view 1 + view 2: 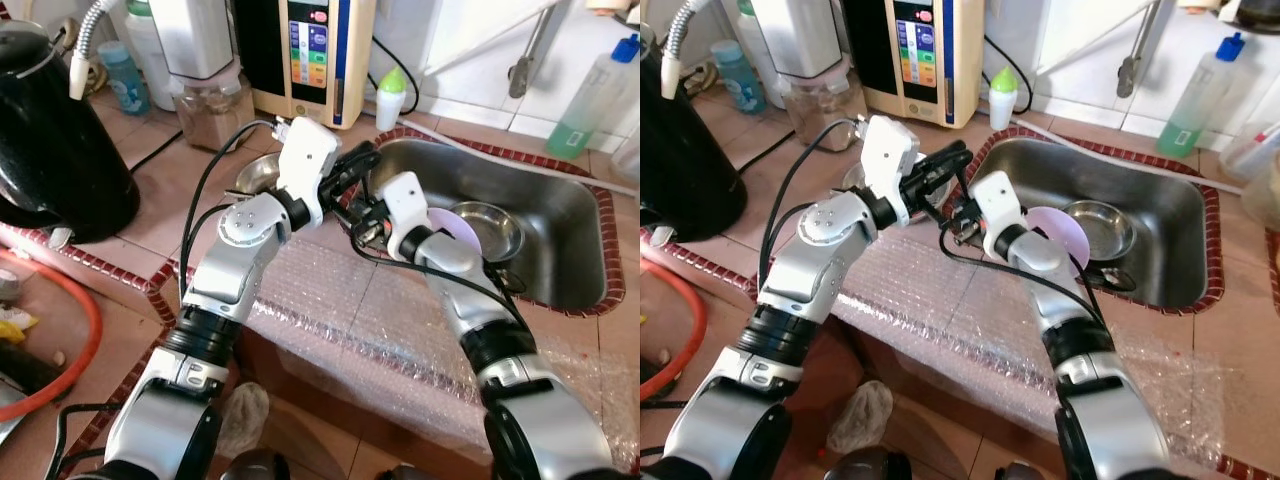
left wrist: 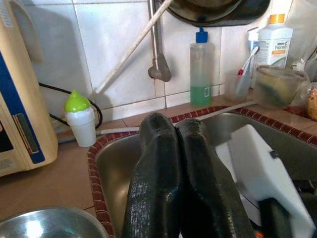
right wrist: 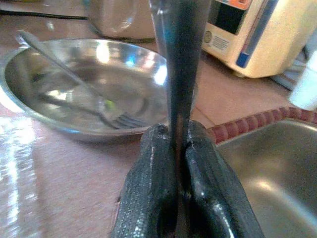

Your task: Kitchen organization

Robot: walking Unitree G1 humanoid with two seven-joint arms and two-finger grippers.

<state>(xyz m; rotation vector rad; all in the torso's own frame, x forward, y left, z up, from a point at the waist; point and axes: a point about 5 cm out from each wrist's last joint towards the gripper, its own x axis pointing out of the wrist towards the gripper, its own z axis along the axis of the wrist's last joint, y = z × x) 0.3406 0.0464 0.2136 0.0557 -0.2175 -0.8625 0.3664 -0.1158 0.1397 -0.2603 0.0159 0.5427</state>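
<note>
Both arms meet at the near-left corner of the sink (image 1: 590, 215), the left gripper (image 1: 362, 158) over that corner with fingers pressed shut on nothing, the right gripper (image 3: 176, 163) just beside the rim, closed on a thin dark upright handle (image 3: 181, 59) whose top runs out of frame, so what it is I cannot tell. The steel bowl (image 3: 94, 84) with a fork (image 3: 106, 106) sits on the counter left of the sink, just past the right fingers, handle's long axis vertical; right arm seems nearer.
</note>
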